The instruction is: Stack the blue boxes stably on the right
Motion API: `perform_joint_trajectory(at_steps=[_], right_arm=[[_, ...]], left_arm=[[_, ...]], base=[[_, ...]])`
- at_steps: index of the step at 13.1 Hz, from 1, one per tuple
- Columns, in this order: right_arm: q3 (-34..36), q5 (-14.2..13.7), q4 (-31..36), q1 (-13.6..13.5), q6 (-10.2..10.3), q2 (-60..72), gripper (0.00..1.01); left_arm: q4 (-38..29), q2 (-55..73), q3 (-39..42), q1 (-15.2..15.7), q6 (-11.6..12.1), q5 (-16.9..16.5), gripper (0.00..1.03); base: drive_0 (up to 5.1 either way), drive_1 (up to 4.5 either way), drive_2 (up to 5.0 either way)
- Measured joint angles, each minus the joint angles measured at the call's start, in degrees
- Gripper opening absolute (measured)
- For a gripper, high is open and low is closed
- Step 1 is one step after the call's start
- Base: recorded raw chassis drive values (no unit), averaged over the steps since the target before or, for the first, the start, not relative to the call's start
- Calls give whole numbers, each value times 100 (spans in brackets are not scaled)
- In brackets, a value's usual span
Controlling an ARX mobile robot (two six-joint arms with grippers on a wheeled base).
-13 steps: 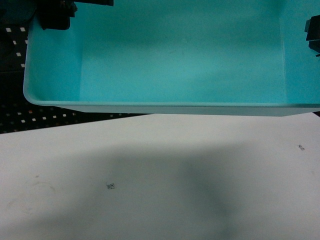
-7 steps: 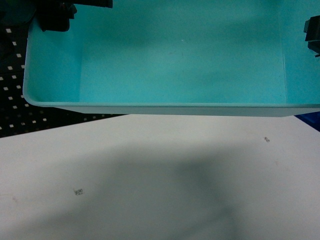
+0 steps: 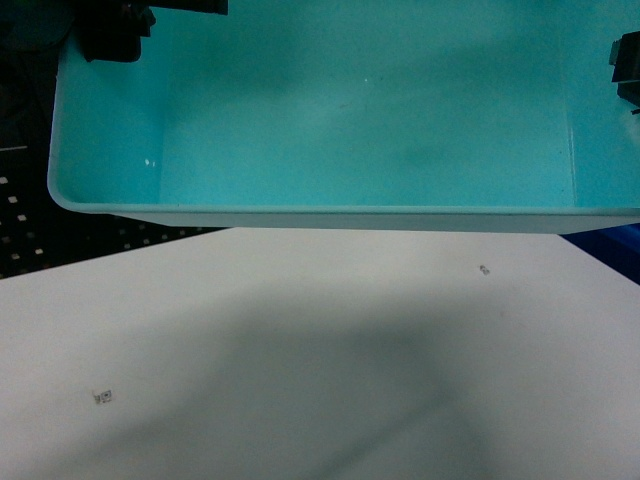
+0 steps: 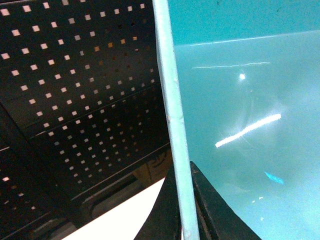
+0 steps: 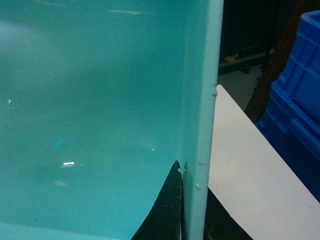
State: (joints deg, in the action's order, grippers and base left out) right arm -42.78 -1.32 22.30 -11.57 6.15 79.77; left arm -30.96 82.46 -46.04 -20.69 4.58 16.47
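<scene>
Black fingers of the left gripper (image 4: 182, 210) pinch the left wall of the turquoise tub (image 3: 360, 130), one finger outside the rim and one inside, closed on the thin plastic edge. The right gripper (image 5: 192, 205) holds the opposite wall the same way, its dark fingers clamped either side of the right rim. In the head view the two grippers show only as black shapes at the tub's upper left and right corners, so the tub hangs between them, open side facing the robot, raised above the white table (image 3: 300, 360) and casting a broad soft shadow on it. The tub holds nothing. Beyond its right wall stands the royal-blue crate (image 5: 300, 100), near but apart from the tub; in the head view only its corner peeks out below the tub's right end. A black perforated panel (image 4: 75, 100) stands left of the tub.
</scene>
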Motion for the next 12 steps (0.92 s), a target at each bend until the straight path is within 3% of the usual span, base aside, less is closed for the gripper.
perform_joint_trajectory(at_steps=[12], right_arm=[[0, -2, 0, 2, 2, 0, 2]], left_arm=[[-2, 0, 0, -2, 0, -7, 2]], base=[[-161, -161, -161]])
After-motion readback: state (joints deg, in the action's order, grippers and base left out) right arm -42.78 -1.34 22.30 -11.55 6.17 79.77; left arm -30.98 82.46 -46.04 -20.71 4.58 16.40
